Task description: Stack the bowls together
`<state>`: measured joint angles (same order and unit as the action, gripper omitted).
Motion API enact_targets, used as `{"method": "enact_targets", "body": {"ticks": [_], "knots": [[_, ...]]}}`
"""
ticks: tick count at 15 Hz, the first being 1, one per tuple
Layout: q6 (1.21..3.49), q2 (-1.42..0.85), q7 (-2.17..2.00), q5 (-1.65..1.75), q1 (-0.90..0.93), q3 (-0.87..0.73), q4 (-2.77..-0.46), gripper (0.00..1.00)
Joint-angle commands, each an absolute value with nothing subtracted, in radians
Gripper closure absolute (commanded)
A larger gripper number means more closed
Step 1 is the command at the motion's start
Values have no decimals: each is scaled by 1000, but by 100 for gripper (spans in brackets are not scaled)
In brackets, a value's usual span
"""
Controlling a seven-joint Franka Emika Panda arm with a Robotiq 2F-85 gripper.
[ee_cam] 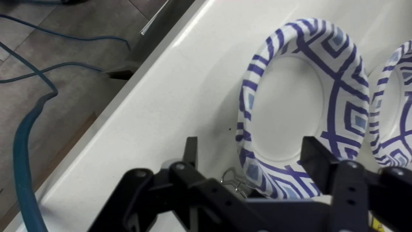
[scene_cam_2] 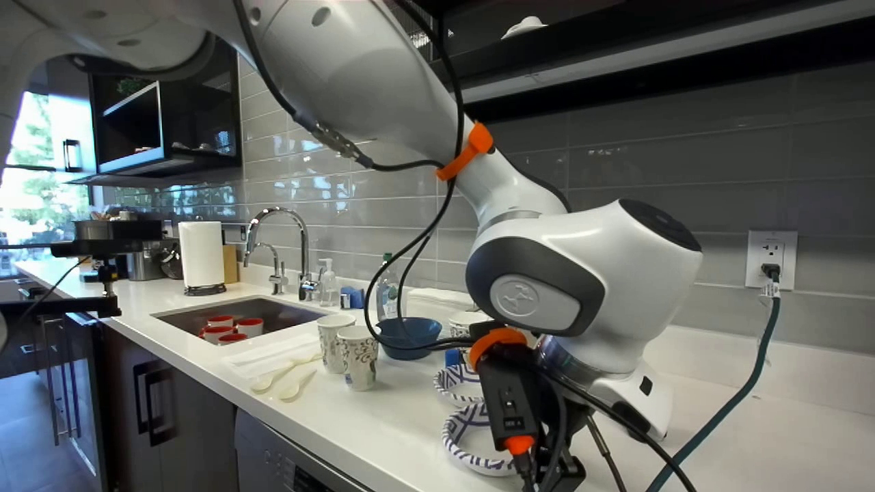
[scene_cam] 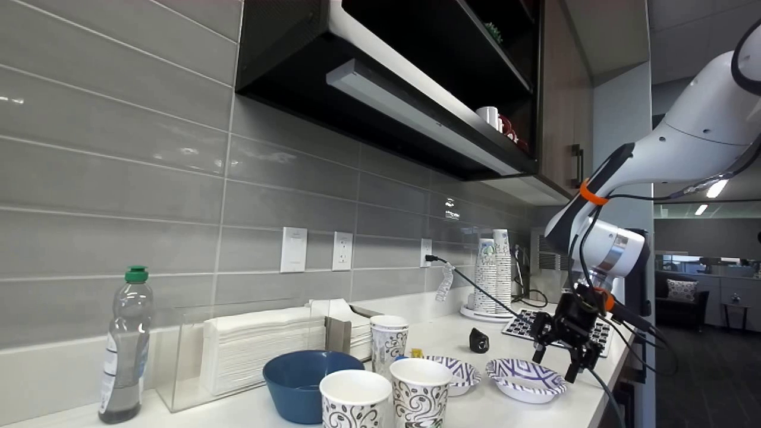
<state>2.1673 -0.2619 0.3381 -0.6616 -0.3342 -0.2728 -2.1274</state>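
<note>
Two white bowls with dark blue patterning sit side by side on the counter. The bowl nearer my gripper shows in both exterior views point(scene_cam: 526, 381) point(scene_cam_2: 472, 441) and in the wrist view point(ee_cam: 288, 106). The farther bowl point(scene_cam: 459, 373) point(scene_cam_2: 454, 383) is cut off at the right of the wrist view point(ee_cam: 391, 106). My gripper point(scene_cam: 554, 364) is open and empty, beside the nearer bowl. In the wrist view point(ee_cam: 251, 141) its left finger is outside that bowl's rim and its right finger appears over the inside. I cannot tell whether it touches the bowl.
Patterned cups point(scene_cam: 419, 395) and a plain blue bowl point(scene_cam: 303, 380) stand beyond the bowls. A keyboard point(scene_cam: 523, 324) and small black object point(scene_cam: 478, 340) lie nearby. A binder clip point(ee_cam: 233, 180) lies by the nearer bowl. The counter edge point(ee_cam: 128, 96) and a teal cable point(scene_cam_2: 738, 403) are close.
</note>
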Motion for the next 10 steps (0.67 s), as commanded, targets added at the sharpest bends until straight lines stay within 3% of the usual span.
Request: {"method": "enact_targets", "body": {"ticks": [1,8,10], "knots": [[2173,-289,296,-619,-340,-257,-2095,48],[2172,-298,283,-599,-344,-247,-2085,99],[2168,-297,286,-601,-346,-246,-2082,100]]}}
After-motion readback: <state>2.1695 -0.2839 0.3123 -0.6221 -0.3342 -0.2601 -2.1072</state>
